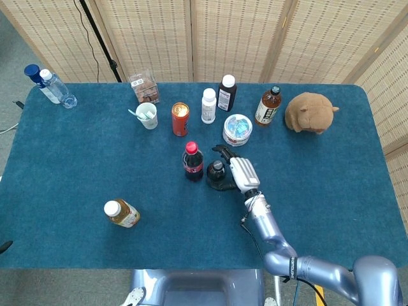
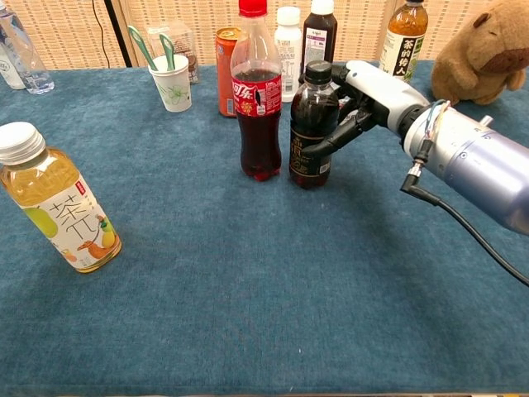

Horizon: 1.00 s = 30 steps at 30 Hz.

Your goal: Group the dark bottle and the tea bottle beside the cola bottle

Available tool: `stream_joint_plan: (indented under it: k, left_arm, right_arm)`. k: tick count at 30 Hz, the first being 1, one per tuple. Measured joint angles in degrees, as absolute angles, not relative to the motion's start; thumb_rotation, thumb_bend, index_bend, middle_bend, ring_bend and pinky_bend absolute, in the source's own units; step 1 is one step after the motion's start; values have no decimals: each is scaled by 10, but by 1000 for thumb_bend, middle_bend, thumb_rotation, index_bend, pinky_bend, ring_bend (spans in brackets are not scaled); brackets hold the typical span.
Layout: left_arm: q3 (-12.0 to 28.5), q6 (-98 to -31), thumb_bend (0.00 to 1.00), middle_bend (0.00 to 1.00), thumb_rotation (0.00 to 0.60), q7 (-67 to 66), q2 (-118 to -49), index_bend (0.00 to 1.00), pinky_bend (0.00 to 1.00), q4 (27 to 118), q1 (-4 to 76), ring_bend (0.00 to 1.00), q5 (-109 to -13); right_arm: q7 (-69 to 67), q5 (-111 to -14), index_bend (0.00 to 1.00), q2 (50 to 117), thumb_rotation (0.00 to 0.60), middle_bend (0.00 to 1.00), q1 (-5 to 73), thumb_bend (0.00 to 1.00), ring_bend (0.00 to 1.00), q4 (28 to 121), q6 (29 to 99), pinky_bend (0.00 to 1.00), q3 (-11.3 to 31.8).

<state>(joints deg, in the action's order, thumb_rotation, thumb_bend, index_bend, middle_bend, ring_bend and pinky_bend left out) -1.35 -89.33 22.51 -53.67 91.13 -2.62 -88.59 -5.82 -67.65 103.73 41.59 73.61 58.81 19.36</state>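
Observation:
The cola bottle (image 1: 193, 161) (image 2: 256, 99) with a red cap stands upright mid-table. The dark bottle (image 1: 217, 173) (image 2: 312, 124) stands upright just to its right, almost touching it. My right hand (image 1: 240, 171) (image 2: 374, 93) is at the dark bottle's right side with its fingers spread around the bottle; the thumb still lies against the bottle's label in the chest view. The tea bottle (image 1: 121, 213) (image 2: 58, 203), yellow with a white cap, stands apart at the front left. Only a fingertip of my left hand is visible.
Along the back stand a paper cup (image 1: 147, 116), an orange can (image 1: 180, 119), a white bottle (image 1: 208, 106), a dark medicine bottle (image 1: 226, 93), a round tin (image 1: 237, 129), a brown tea bottle (image 1: 268, 106) and a plush toy (image 1: 310, 113). Water bottles (image 1: 54, 87) lie far left.

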Motion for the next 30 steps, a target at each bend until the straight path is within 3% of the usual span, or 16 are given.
stream_joint_plan:
  k: [9,17,25,30]
  left_arm:
    - [-11,-890,22,0,600,243,-536,0,0,902,-22,0,-888]
    - [-6,-870,22,0,600,289,-541,0,0,880,4,0,-904]
    - [-13,-830,21,0,600,323,-559,0,0,838,54,0,-962]
    - [-21,-833,0,0,600,357,-596,0,0,781,83,0,-1014]
  right_arm:
    - [-13,-674,37,998,600,10,403,0,132,812,601,230,186]
    - [16,-682,32,889,600,0,359,0,23,954,631,141,170]
    - [16,-755,19,720,600,0,276,0,0,1083,675,77,109]
    - [-13,-819,19,671,600,0,217,0,0,1097,727,76,59]
